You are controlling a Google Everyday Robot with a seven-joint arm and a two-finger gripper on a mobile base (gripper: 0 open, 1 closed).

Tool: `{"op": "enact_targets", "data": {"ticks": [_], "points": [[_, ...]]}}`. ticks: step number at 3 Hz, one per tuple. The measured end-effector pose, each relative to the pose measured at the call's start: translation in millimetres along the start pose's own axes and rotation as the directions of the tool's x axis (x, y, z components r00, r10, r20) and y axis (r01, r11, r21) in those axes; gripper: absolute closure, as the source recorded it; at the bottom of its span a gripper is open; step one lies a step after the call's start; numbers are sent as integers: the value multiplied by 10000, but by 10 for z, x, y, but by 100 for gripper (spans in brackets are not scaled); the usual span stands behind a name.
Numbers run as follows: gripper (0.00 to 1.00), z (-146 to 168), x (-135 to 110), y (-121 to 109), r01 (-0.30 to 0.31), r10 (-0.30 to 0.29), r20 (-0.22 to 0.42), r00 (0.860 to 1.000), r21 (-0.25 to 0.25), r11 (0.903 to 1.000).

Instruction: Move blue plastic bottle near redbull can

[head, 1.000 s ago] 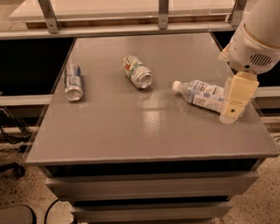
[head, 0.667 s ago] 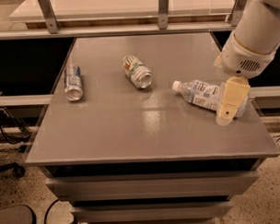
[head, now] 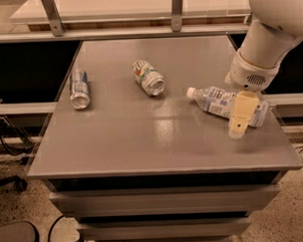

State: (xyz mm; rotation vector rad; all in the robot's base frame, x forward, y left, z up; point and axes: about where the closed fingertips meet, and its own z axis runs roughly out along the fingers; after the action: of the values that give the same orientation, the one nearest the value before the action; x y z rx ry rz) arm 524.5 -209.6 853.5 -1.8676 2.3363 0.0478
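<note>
**Bottle unmoved, end effector drops in on it**

Compared with a second ago, your end effector (head: 239, 125) has slid a little left and down at the right side of the worktop (head: 157, 152). It now hangs across the rear half of the blue plastic bottle (head: 215, 101). The bottle itself has not shifted. It lies on its side near the right edge, cap pointing left, well apart from the redbull can (head: 79, 88), which lies at the far left. A white-and-green can (head: 149, 78) lies between them.

Read this as the approach closing, with the transfer not yet begun. You cannot tell from this view whether the end effector is open or shut, or whether it touches the bottle; it overlaps the bottle's body, nothing more certain.
</note>
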Motion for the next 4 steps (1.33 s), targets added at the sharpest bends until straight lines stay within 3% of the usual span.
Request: {"op": "enact_targets", "data": {"ticks": [1,3,4], "points": [[15,142,18,-53,-66,62,-148,9999,-212,9998],[61,204,-44,-129,-47,46,-29,10000,-224,9997],[85,92,-143,-211,50,-50,352,9994,-10,10000]]}}
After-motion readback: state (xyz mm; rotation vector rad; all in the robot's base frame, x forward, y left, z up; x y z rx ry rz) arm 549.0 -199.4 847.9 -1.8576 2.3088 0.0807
